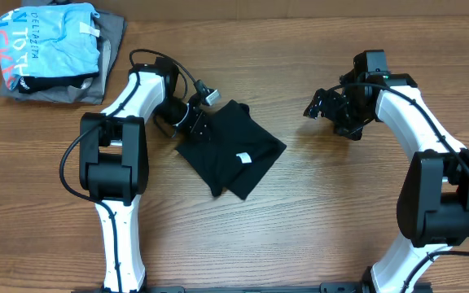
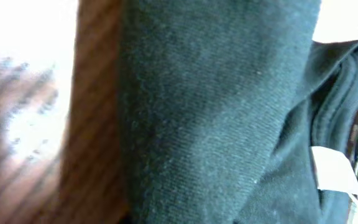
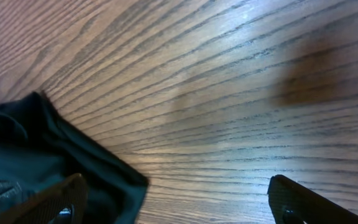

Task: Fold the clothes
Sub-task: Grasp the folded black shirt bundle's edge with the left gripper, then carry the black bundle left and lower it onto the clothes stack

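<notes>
Near edge of the worktop [image 1: 300, 236]: bare wood, only the two arm bases.

Middle of the worktop, a little left of centre: black T-shirt [image 1: 230, 150], already down to a compact, skewed rectangle, white tag [image 1: 243, 158] on top.

Left claw [image 1: 195, 122] sits at the shirt's far-left edge, touching the cloth. Cannot tell whether it is clenched on the fabric or only resting against it.

Right claw [image 1: 320, 106] hangs over the far right part, well apart from the shirt, released and holding nothing.

Far left corner: light blue shirt [image 1: 51, 41] stacked on a grey garment [image 1: 108, 49]. Not part of this job.

Step in hand, as I judge it: taking hold of the far-left edge for another fold. To do it well:
- catch every layer at that edge, not the top one alone
- lift low and carry the edge across flat
- bring the right claw in to pin the opposite side so the bundle does not slide

View differences:
- Left wrist: weave, a rolled fold and the tag at the frame's right edge. None of its own fingers show.
- Right wrist: fingers [image 3: 55, 199] spread wide, bare wood between them, one shirt corner at the left.
- Overhead: the only view giving the shirt's full outline and the pile.
</notes>
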Motion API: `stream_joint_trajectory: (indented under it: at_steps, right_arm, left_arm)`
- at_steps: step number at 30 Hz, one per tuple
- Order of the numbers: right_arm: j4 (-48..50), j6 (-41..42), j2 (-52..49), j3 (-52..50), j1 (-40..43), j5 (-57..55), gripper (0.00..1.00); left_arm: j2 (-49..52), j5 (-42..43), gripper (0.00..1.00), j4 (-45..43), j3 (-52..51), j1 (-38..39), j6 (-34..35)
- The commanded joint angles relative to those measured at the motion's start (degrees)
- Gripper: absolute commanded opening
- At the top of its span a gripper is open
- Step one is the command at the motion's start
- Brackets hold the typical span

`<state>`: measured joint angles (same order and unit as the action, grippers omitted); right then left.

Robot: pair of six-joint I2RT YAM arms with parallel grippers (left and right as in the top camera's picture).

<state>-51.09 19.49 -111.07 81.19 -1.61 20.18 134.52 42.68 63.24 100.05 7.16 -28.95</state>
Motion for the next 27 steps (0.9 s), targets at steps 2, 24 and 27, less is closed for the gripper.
stream_joint_trajectory:
  at_steps: [2, 24, 27]
  right_arm:
    - [-0.24, -0.50, 0.35, -0.24, -0.31, 0.39, 0.96]
    - [-1.88, -1.33, 0.35, -0.24, -0.31, 0.28, 0.96]
    - [-1.90, -1.33, 0.35, -0.24, -0.31, 0.20, 0.96]
  left_arm:
    - [0.20, -8.11, 0.04, -2.58, 1.29, -0.15, 8.85]
    - [0.20, -30.12, 0.04, -12.55, 29.83, -6.91, 21.35]
    - [0.20, -34.23, 0.04, -12.50, 34.97, -7.52, 23.23]
